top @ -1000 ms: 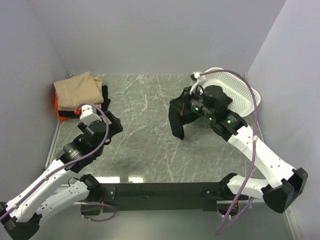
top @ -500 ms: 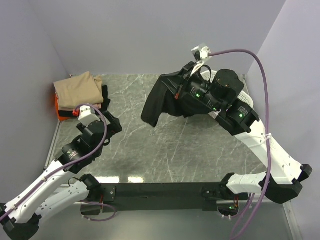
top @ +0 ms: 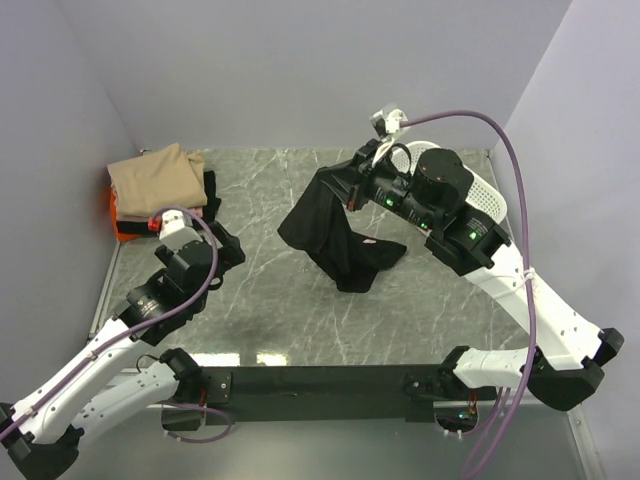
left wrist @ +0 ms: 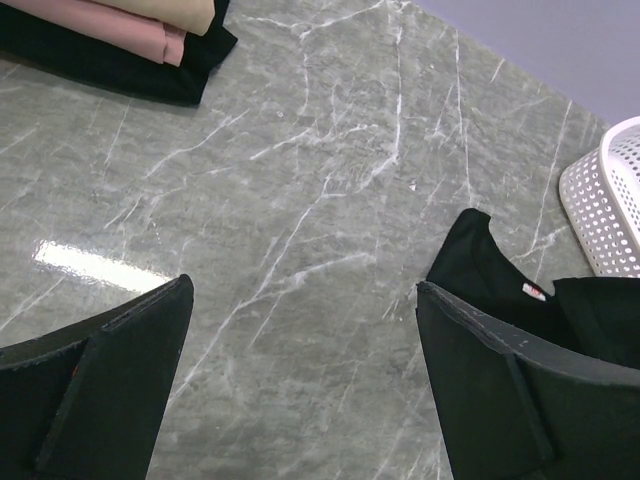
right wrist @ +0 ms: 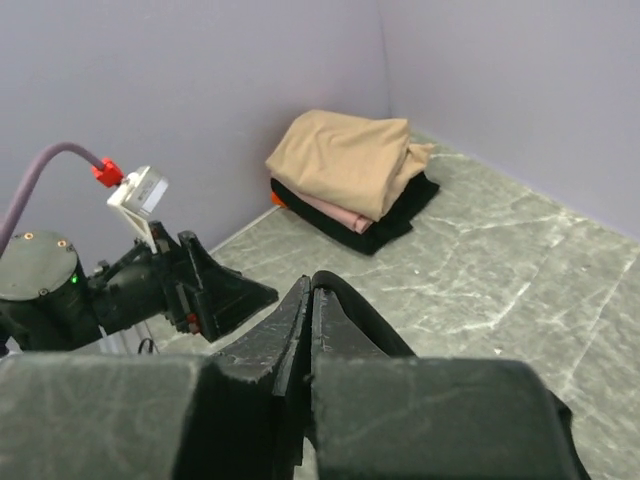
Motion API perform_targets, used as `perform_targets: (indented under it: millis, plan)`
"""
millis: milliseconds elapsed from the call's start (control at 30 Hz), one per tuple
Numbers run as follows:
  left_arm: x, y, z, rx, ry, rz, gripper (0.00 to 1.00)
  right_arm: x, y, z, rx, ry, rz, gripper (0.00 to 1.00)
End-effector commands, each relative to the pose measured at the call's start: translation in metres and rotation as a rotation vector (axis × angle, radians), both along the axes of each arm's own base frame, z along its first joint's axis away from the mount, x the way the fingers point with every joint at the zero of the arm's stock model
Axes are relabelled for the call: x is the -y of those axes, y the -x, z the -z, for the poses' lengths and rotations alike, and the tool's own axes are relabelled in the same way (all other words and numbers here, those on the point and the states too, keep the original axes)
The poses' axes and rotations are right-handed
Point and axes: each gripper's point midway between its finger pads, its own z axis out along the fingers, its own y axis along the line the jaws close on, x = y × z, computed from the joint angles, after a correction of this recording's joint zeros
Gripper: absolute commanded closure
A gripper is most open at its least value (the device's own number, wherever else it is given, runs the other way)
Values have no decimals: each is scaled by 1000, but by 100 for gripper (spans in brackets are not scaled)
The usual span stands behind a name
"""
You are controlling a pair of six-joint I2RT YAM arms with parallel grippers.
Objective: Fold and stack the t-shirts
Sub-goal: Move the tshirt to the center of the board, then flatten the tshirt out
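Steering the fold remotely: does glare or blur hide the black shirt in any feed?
Top external: sharp, glare strip on the table by the arm bases, clear of the black t-shirt. Left wrist: glare patch lower left, shirt's label visible. Right wrist: its dark fingers fill the foreground.

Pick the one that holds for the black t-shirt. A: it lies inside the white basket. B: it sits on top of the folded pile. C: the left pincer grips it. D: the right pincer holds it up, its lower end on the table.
D: the right pincer is shut on the black t-shirt, which hangs from it down to the table.
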Motion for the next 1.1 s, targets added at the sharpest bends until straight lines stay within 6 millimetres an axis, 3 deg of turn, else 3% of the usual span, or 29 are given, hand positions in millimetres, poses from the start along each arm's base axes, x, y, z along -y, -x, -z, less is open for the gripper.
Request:
perform_targets:
  millis: [0, 67, 167, 200, 267, 300, 400, 467, 733, 867, 1067]
  plan:
    - [-2, -1, -10, 38, 25, -20, 1, -10, 6, 12, -17, -11, -54, 95]
    - [-1, -1, -10, 41, 27, -13, 1, -8, -5, 39, -80, 10, 13, 89]
    - [-1, -4, -5, 25, 6, -23, 1, 1, -26, 113, -215, 122, 143, 54]
    - [1, -5, -5, 18, -2, -19, 1, 7, -31, 146, -270, 176, 197, 40]
    - [5, -8, 3, -12, -43, -20, 1, 25, -43, 189, -355, 264, 315, 30]
    - [9, -9, 5, -19, -55, -11, 1, 42, -52, 213, -389, 316, 403, 29]
    - [19, -12, 16, -49, -103, 8, 1, 68, -57, 254, -472, 370, 502, 28]
    - [30, -14, 18, -47, -99, 43, 1, 83, -64, 266, -518, 342, 547, 28]
    - [108, -10, 43, -79, -46, 307, 1, 126, -67, 358, -747, 401, 649, 28]
    - [139, -12, 74, -164, -93, 375, 1, 139, -76, 380, -801, 380, 672, 28]
    - [179, -20, 85, -170, -99, 452, 1, 149, -88, 401, -841, 380, 690, 30]
